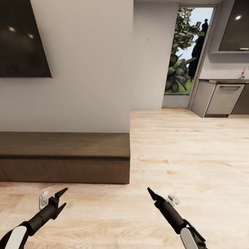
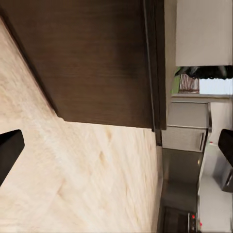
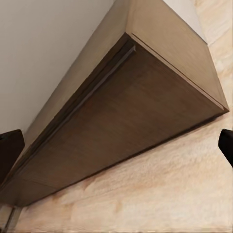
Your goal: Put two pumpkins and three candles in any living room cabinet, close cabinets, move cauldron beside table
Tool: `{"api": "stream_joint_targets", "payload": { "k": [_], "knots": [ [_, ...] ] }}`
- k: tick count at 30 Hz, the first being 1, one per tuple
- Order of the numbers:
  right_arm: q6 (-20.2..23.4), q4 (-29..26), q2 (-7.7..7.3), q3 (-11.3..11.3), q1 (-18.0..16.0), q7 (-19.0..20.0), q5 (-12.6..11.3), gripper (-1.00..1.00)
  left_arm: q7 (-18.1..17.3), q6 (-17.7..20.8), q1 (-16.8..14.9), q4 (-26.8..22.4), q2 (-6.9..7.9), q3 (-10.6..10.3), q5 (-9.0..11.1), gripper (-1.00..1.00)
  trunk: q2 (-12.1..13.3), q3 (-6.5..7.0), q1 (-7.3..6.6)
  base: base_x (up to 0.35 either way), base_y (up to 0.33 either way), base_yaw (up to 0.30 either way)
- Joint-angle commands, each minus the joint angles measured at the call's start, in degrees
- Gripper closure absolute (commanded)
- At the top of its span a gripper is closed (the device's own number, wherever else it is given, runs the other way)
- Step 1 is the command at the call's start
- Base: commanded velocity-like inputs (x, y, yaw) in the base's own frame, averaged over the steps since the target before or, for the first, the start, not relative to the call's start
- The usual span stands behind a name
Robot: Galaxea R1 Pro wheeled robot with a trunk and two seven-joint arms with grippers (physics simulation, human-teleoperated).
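Observation:
The cabinet [image 1: 65,169], a long low dark brown wood unit, stands against the white wall at the left, and its flat fronts look shut. My left gripper [image 1: 64,197] hovers over the floor just in front of it, open and holding nothing. My right gripper [image 1: 150,191] hangs further right, past the cabinet's end, and is seen edge-on. In the left wrist view the left gripper [image 2: 116,145] spreads wide with the cabinet [image 2: 97,58] front ahead. The right wrist view has the right gripper [image 3: 118,148] open too, facing the cabinet [image 3: 121,121] corner. Pumpkins, candles, cauldron and table are out of view.
A dark TV [image 1: 20,38] hangs on the wall above the cabinet. Light wood floor [image 1: 193,155] stretches to the right toward a glass door [image 1: 186,52] with plants behind it. Grey kitchen units [image 1: 224,98] stand at the far right.

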Motion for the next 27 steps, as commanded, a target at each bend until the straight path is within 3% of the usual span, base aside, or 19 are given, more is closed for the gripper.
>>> {"api": "stream_joint_targets", "payload": {
  "k": [1, 27],
  "knots": [
    [0.6, 0.0, 0.00, 0.0, 0.0, 0.0, 0.0, -1.00, -0.6, 0.0, 0.0, 0.1, 0.03, 0.0, 0.0, -1.00, 0.0, 0.00, 0.00, 0.009, 0.000, 0.000],
    [1.2, 0.4, 0.08, 0.1, 0.0, 0.2, 0.2, -1.00, -1.3, -0.2, 0.0, 0.5, 0.07, 0.0, -0.2, -1.00, 0.0, 0.00, 0.00, 0.146, 0.008, 0.000]
  ]
}}
